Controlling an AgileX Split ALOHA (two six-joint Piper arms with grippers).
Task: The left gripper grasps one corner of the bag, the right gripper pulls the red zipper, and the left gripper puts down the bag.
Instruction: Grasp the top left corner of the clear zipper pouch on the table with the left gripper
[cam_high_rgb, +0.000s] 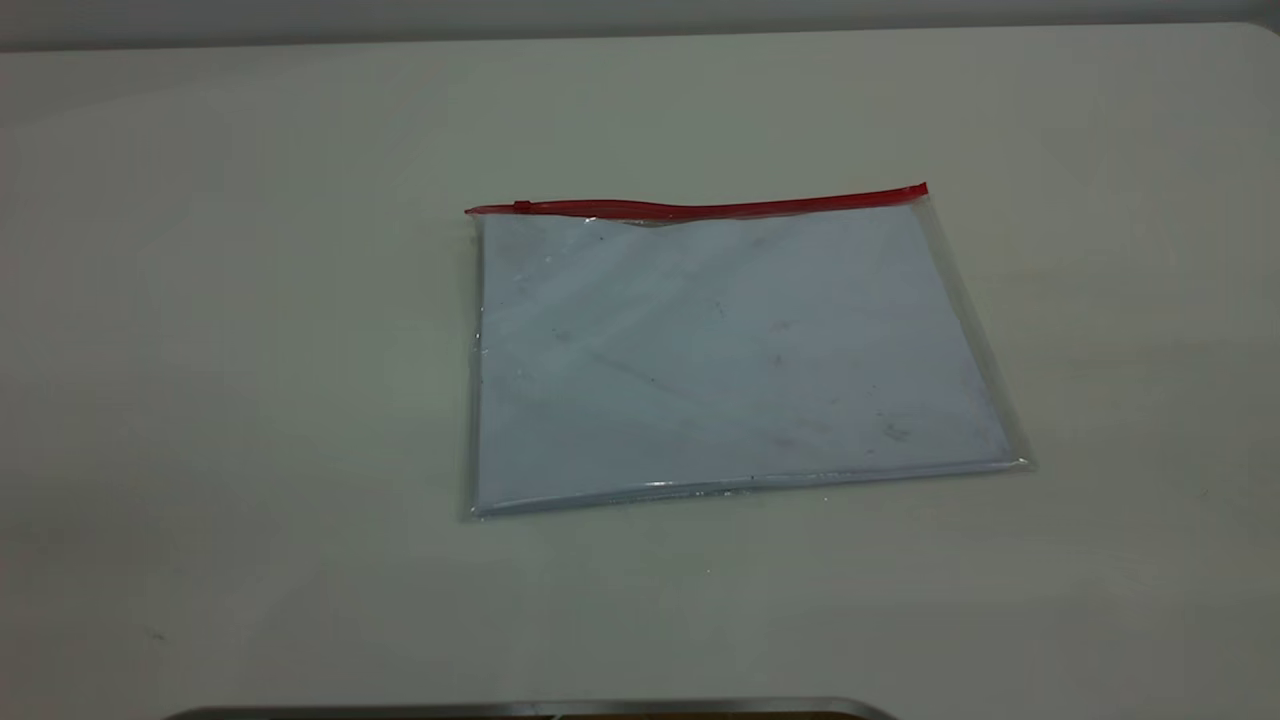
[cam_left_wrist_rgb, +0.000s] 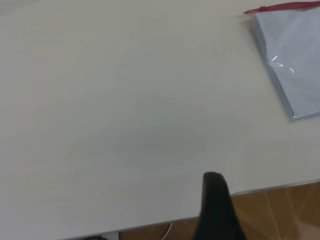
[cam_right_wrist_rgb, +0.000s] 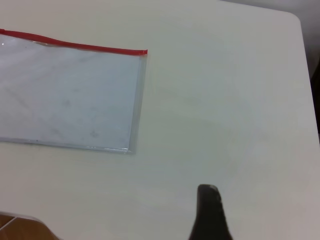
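Note:
The bag (cam_high_rgb: 730, 350) lies flat on the white table, a clear pouch with a pale bluish-white sheet inside. The red zipper (cam_high_rgb: 700, 208) runs along its far long edge, with the small slider tab (cam_high_rgb: 522, 206) near the left end. Neither gripper shows in the exterior view. In the left wrist view, a black part of the left gripper (cam_left_wrist_rgb: 215, 210) hangs over the table's near edge, far from the bag's corner (cam_left_wrist_rgb: 295, 65). In the right wrist view, a black part of the right gripper (cam_right_wrist_rgb: 210, 212) is above bare table, well away from the bag (cam_right_wrist_rgb: 65, 100).
The white table (cam_high_rgb: 200, 400) stretches wide around the bag. Its near edge, with wooden floor (cam_left_wrist_rgb: 280, 210) beyond, shows in the left wrist view. A rounded table corner (cam_right_wrist_rgb: 295, 20) shows in the right wrist view. A dark metal rim (cam_high_rgb: 530, 710) lies at the exterior view's bottom.

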